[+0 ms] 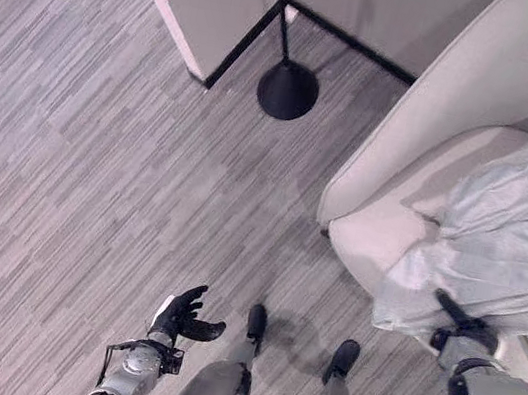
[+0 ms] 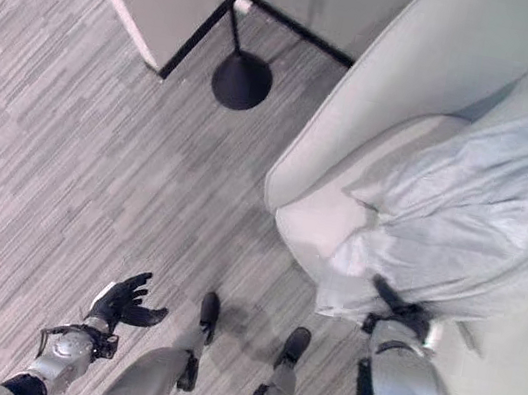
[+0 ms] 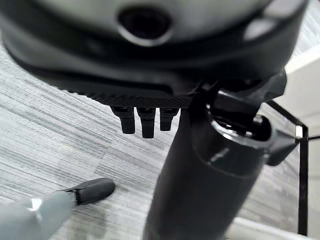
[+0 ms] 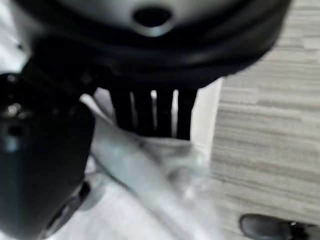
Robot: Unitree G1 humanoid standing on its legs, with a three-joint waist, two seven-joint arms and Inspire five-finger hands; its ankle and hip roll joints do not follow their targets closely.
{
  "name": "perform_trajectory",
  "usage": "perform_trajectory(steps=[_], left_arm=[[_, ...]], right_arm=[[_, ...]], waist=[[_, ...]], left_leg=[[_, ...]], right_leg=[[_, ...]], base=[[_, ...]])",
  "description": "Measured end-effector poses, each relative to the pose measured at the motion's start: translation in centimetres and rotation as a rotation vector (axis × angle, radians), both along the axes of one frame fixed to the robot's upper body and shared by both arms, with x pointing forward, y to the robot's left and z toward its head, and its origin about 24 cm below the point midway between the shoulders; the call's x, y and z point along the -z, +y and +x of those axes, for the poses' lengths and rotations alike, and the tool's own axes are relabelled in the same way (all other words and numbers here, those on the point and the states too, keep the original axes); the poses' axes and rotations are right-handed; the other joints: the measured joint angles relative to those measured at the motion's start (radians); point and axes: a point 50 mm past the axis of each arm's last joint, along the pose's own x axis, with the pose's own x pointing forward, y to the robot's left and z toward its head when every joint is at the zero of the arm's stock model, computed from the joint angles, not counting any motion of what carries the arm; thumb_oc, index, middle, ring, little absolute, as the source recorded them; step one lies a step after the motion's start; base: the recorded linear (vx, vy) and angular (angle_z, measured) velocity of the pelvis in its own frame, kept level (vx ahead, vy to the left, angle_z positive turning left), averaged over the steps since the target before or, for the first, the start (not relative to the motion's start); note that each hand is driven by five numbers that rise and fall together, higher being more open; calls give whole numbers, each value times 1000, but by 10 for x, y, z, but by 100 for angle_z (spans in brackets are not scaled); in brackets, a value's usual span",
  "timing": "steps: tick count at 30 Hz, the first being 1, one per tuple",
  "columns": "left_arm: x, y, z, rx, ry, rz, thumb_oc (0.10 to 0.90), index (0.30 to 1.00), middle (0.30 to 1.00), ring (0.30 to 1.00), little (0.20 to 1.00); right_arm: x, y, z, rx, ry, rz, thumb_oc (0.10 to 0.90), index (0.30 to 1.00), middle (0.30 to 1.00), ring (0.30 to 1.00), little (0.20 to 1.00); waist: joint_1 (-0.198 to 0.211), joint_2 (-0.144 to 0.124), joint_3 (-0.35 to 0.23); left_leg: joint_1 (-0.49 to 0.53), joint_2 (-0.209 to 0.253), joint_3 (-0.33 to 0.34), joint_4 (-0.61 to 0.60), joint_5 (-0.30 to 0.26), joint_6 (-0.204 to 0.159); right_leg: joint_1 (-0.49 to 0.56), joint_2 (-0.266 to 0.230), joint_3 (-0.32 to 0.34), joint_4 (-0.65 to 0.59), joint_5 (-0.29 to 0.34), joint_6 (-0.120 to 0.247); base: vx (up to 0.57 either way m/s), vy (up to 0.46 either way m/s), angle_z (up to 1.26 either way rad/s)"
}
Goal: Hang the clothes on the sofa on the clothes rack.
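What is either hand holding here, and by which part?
Left hand holds nothing, fingers relaxed above the floor. Right hand reaches the lower edge of the pale garment on the sofa; a grip cannot be told.

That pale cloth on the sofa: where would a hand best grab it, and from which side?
Probably the bunched lower edge of the cloth hanging over the sofa seat's front. It faces the robot and its folds give something to pinch. The right hand is already there, so come from the front, fingers pointing in.
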Motion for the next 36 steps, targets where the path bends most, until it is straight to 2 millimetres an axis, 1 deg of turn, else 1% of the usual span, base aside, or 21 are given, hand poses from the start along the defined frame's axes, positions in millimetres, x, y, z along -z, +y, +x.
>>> perform_trajectory(steps=[1,2,5,6,7,11,14,15,16,18,19,21,22,24,26,27,28,29,30,31,36], left_arm=[[5,-1,-4,-1,28,5,800,900,900,900,900],[14,4,-14,-18,76,24,800,900,900,900,900],[27,16,-29,-83,158,55,800,900,900,900,900],[28,18,-28,-89,170,68,800,900,900,900,900],[28,18,-27,-91,169,71,800,900,900,900,900],[23,15,-21,-89,130,56,800,900,900,900,900],[16,11,-13,-107,85,32,800,900,900,900,900],[13,8,-10,-126,66,9,800,900,900,900,900],[8,10,-4,-152,31,4,800,900,900,900,900],[1,1,4,-124,-14,-2,800,900,900,900,900],[-3,-4,8,-126,-45,-19,800,900,900,900,900],[-3,-6,9,-128,-52,-21,800,900,900,900,900],[0,-6,6,-117,-36,-4,800,900,900,900,900],[7,0,-1,-139,2,17,800,900,900,900,900],[17,10,-16,-181,70,31,800,900,900,900,900],[24,15,-27,-192,110,48,800,900,900,900,900],[34,27,-49,-204,179,88,800,900,900,900,900],[36,29,-54,-200,196,100,800,900,900,900,900],[41,35,-68,-189,243,127,800,900,900,900,900],[42,35,-70,-179,254,133,800,900,900,900,900],[42,33,-72,-151,257,125,800,900,900,900,900]], right_arm=[[-11,-6,4,11,-41,1,400,300,300,300,300],[-15,-10,4,28,-63,3,400,300,300,300,300],[-30,-10,14,50,-174,72,400,300,300,300,300],[-28,-5,18,59,-224,109,400,300,300,300,300],[-26,-3,18,74,-254,139,400,300,300,300,300],[-23,6,23,114,-357,221,400,300,300,300,300],[-14,25,31,51,-483,269,400,300,300,300,300],[-9,40,32,-15,-545,289,400,300,300,300,300],[-5,71,33,-152,-672,367,400,300,300,300,300],[-5,104,39,-239,-729,454,400,300,300,300,300],[-20,135,41,-388,-810,497,400,300,300,300,300],[-38,164,45,-562,-889,512,400,300,300,300,300],[-60,173,53,-640,-959,491,400,300,300,300,300],[-87,173,52,-688,-1058,462,400,300,300,300,300],[-114,174,47,-760,-1154,414,400,300,300,300,300],[-123,175,47,-791,-1198,385,400,300,300,300,300],[-135,176,48,-814,-1250,364,400,300,300,300,300],[-139,175,47,-815,-1268,359,400,300,300,300,300],[-144,174,45,-817,-1301,348,400,300,300,300,300],[-144,175,46,-819,-1303,349,400,300,300,300,300],[-159,173,50,-846,-1311,316,400,300,300,300,300]], waist=[[2,28,14],[3,38,19],[-3,27,24],[-9,6,38],[-9,-4,44],[-21,-9,46],[-63,-26,45],[-83,-31,45],[-105,-44,51],[-118,-40,50],[-126,-32,51],[-130,-30,51],[-123,-34,48],[-111,-39,48],[-110,-45,47],[-112,-58,25],[-118,-80,-28],[-118,-87,-34],[-114,-118,-59],[-114,-125,-69],[-104,-118,-74]], left_leg=[[-10,0,-4,0,3,1],[-13,2,-3,0,3,0],[-78,7,0,0,8,-6],[-90,10,0,0,13,-11],[-90,12,0,0,14,-12],[-90,11,2,0,13,-18],[-87,15,11,0,16,-14],[-86,17,11,0,16,-15],[-75,24,35,0,17,-14],[-61,29,55,0,15,-14],[-45,36,63,0,14,-16],[-14,49,64,0,13,-18],[36,62,58,0,6,-34],[80,69,54,0,-1,-44],[143,72,55,0,-9,-52],[158,73,56,0,-13,-53],[171,78,56,0,-19,-57],[181,79,55,0,-21,-59],[203,85,55,0,-22,-59],[207,86,53,0,-22,-59],[280,87,44,-1,-28,-64]], right_leg=[[-8,1,-2,0,2,0],[-11,3,-1,0,2,0],[-80,8,1,0,5,-3],[-91,12,3,0,9,-8],[-92,12,4,0,7,-13],[-93,12,5,0,5,-10],[-96,17,13,0,14,-12],[-96,24,19,1,14,-12],[-99,26,35,2,26,-15],[-98,38,57,8,28,-17],[-88,44,64,8,28,-18],[-59,51,62,8,28,-19],[-5,63,59,8,15,-26],[42,68,55,8,1,-25],[104,72,54,7,-7,-27],[118,72,56,7,-13,-26],[130,77,55,7,-20,-24],[140,79,55,7,-22,-25],[163,84,53,7,-28,-28],[168,84,53,4,-29,-30],[249,84,36,0,-40,-28]], base=[[14,61,7],[14,68,-2],[5,25,-4],[0,0,0],[0,0,0],[1,2,-1],[3,4,-8],[0,-17,-29],[9,-14,-37],[15,-33,-40],[35,-55,-24],[56,-61,-6],[110,-95,6],[111,-82,5],[44,-43,-3],[66,-63,-6],[62,-78,-3],[51,-99,0],[45,-88,2],[25,-69,2],[12,-40,7]])
